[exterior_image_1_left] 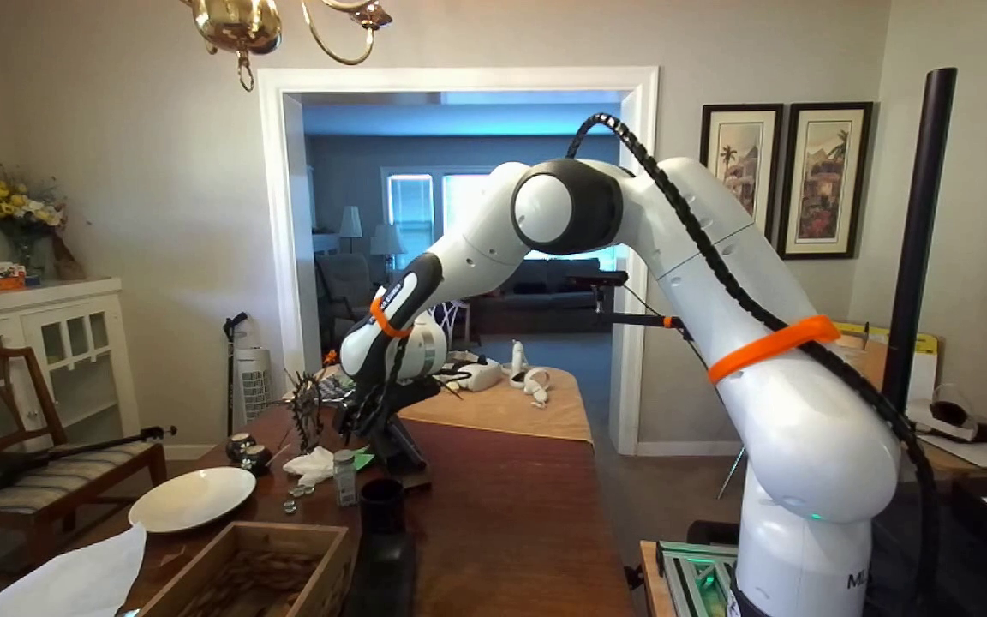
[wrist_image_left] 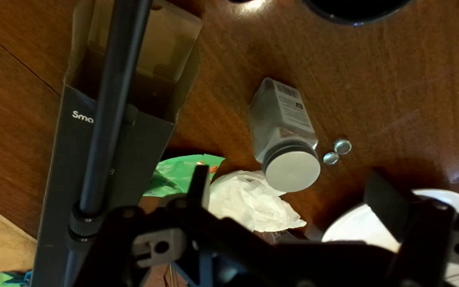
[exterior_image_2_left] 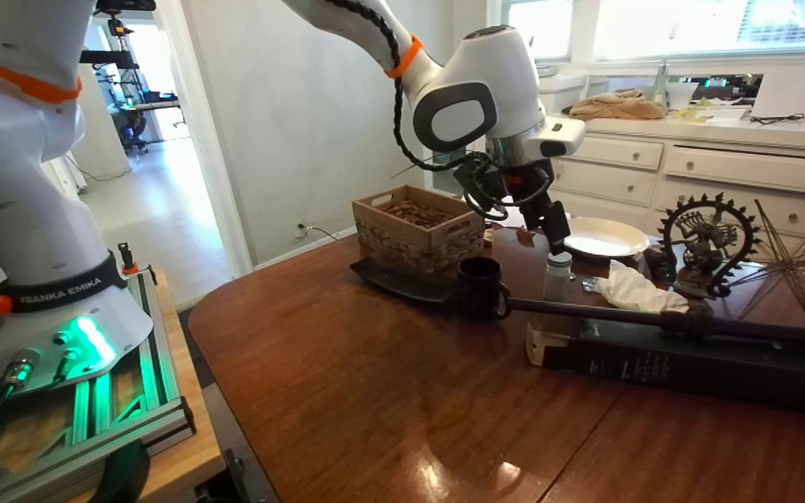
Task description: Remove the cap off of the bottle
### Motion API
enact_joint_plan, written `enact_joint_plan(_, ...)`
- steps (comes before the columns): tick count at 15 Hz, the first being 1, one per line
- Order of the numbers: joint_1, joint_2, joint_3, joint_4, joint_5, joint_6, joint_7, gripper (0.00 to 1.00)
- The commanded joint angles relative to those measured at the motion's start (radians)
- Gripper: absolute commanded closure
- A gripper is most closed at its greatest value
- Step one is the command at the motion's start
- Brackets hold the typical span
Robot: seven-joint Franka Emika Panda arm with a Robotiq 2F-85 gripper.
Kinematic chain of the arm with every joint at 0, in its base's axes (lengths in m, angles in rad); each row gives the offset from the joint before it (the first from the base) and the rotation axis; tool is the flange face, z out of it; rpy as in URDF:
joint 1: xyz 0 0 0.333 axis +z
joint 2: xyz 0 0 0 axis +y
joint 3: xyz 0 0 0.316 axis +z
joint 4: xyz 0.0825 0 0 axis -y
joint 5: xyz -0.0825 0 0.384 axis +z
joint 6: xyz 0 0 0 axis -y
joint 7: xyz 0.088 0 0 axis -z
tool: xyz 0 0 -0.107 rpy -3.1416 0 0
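Note:
A clear bottle (wrist_image_left: pixel 281 115) stands upright on the table with its pale round cap (wrist_image_left: pixel 292 171) on top. The bottle shows in both exterior views (exterior_image_1_left: pixel 345 482) (exterior_image_2_left: pixel 557 285), with the cap on it (exterior_image_1_left: pixel 344 457) (exterior_image_2_left: pixel 560 259). My gripper (wrist_image_left: pixel 289 175) is open and empty in the wrist view, its two dark fingers wide apart. The cap lies in the gap between them in that picture, touching neither. In an exterior view the gripper (exterior_image_2_left: pixel 556 234) is tilted and its fingertips are close above the cap. The exact distance is hard to tell.
A dark mug (exterior_image_2_left: pixel 479 288), a long black box (exterior_image_2_left: pixel 654 356) with a pole (exterior_image_2_left: pixel 605 311) on it, and a crumpled white tissue (wrist_image_left: pixel 249 199) surround the bottle. Small glass beads (wrist_image_left: pixel 342 146), a white plate (exterior_image_1_left: pixel 194 500), a wooden basket (exterior_image_2_left: pixel 416 230) and a metal figurine (exterior_image_2_left: pixel 706 244) are nearby.

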Motion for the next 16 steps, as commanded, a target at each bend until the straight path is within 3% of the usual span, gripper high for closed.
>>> enact_joint_plan(1,-0.027,0.046,0.031,0.025,0.016,0.056,-0.03,0.0)
enact_joint_plan(16,-0.028,0.144,0.034,0.079,0.01,0.191,0.066,0.0)
